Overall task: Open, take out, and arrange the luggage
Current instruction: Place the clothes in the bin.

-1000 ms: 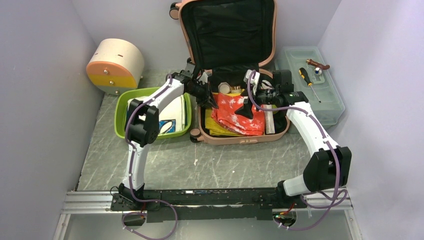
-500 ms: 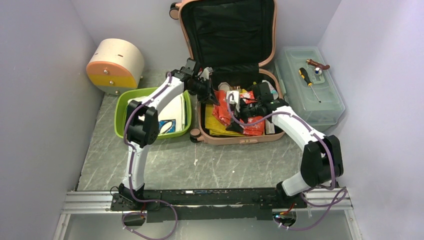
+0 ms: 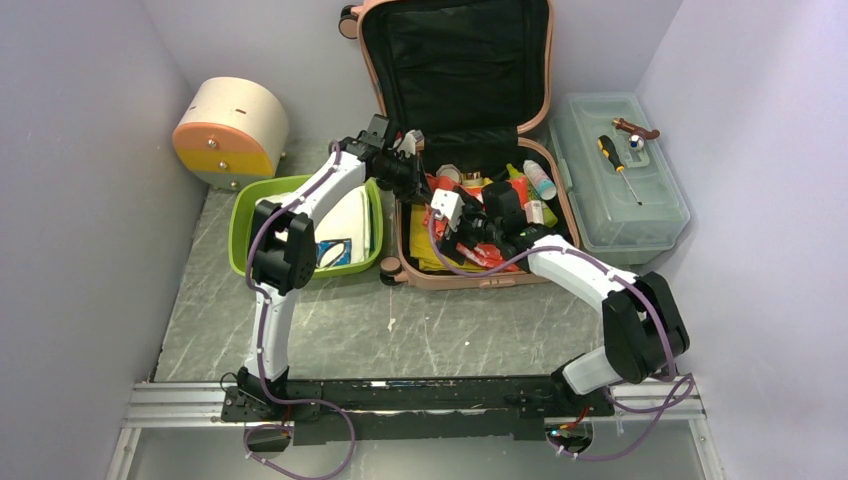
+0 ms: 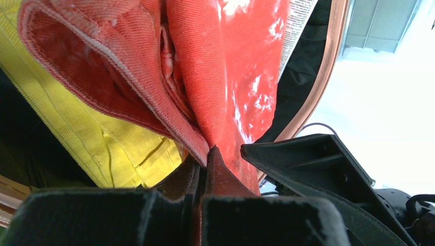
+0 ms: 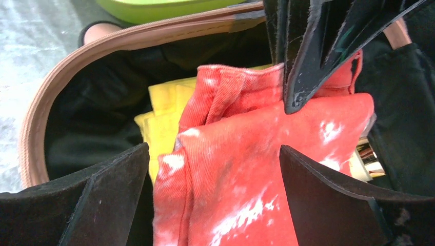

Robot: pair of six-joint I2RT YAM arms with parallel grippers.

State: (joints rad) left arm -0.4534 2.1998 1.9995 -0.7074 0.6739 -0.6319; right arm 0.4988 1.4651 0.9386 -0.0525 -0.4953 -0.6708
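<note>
the right arm (image 3: 572, 266) has moved slightly left and lower over the luggage, so its spread right gripper (image 5: 214, 149) now straddles the red cloth (image 3: 438, 186). that cloth (flat a second ago) is bunched toward the upper left of the luggage (image 3: 470, 283), and a bottle (image 3: 540, 180) has come into view.

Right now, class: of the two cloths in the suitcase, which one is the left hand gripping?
The red cloth with white blotches: the left hand is shut on its fold. The yellow cloth lies under it, not pinched.

Fixed camera looks down from the near edge. Both wrist cameras sit close on the crumpled red-orange cloth (image 4: 231, 77).
</note>
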